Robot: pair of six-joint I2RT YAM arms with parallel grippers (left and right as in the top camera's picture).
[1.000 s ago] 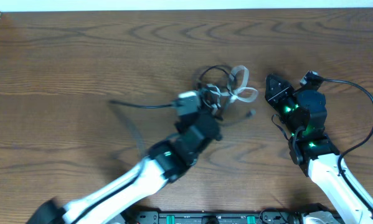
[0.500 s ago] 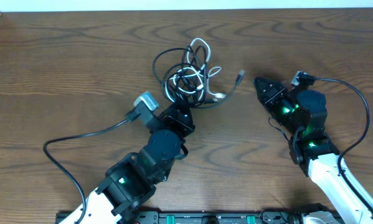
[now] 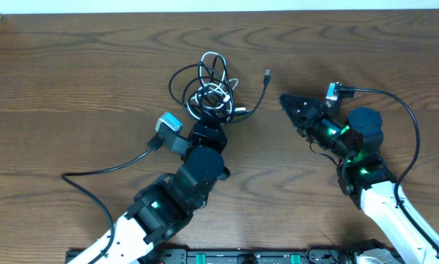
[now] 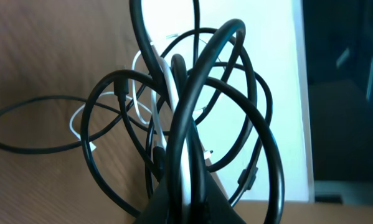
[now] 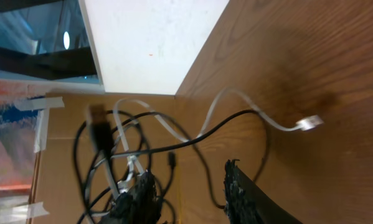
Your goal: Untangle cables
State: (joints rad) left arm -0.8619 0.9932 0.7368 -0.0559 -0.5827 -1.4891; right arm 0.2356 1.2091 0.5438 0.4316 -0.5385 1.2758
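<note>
Cables point(image 3: 208, 92) hang in one knotted black-and-white bundle above the table point(image 3: 72, 73). In the overhead view they sit a little left of the middle and toward the far edge.

The left tool point(image 3: 207, 125) meets the bundle at its 6 o'clock edge, with the left arm running away toward 7 o'clock. In the left wrist view this tool point(image 4: 180, 202) is pressed together on several strands. Black loops and a white strand fan upward out of the pinch toward 12 o'clock, and the loops are off the wood.

A black cord point(image 3: 262, 95) leaves the bundle at about 4 o'clock. It curves up to a small plug point(image 3: 267, 73) that lies at 2 o'clock from the knot.

The right tool point(image 3: 285, 101) is at 3 o'clock from the bundle and apart from it, its tip pointing toward 10 o'clock. In the right wrist view its two fingers are spread with a clear gap point(image 5: 187, 173), and nothing is gripped between them. Beyond them a white cord ends in a pale plug point(image 5: 311, 122) hanging above the wood at 2 o'clock from the fingers. A black strand loops above the wood in line with the gap, but whether it touches either finger cannot be told.
</note>
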